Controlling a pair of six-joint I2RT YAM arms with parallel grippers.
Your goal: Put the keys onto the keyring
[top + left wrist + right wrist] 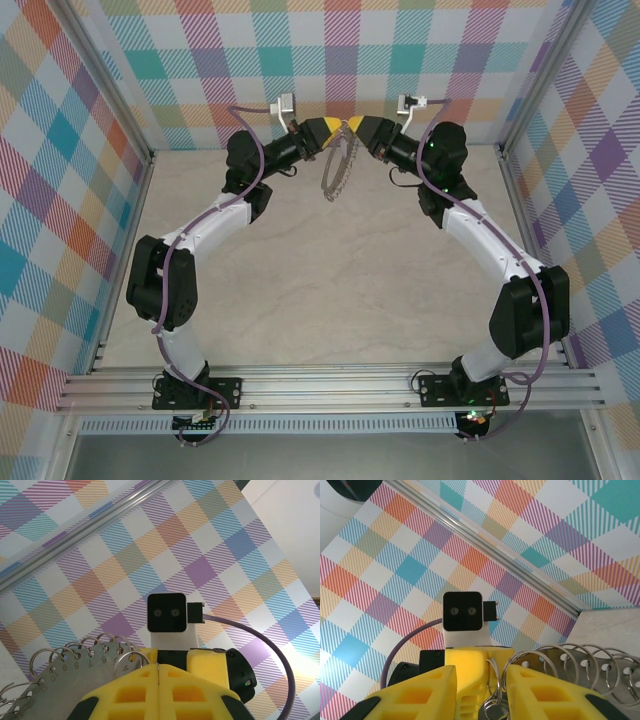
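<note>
Keyring (340, 165): scalloped grey metal loop, hung in the air over the far end of the counter (320, 290), between the two raised claws. Its long axis slants from the top, at the claw tips, toward the near left, with the free end hanging loose. Left claw (338, 126): fingers pressed shut on the keyring's top. The left wrist view cuts off the numbered plate (70, 680) and its wire loops at the frame's edge. Right claw (360, 126): fingers part open, small split rings (493, 702) in the gap; whether they are pinched cannot be told.
</note>
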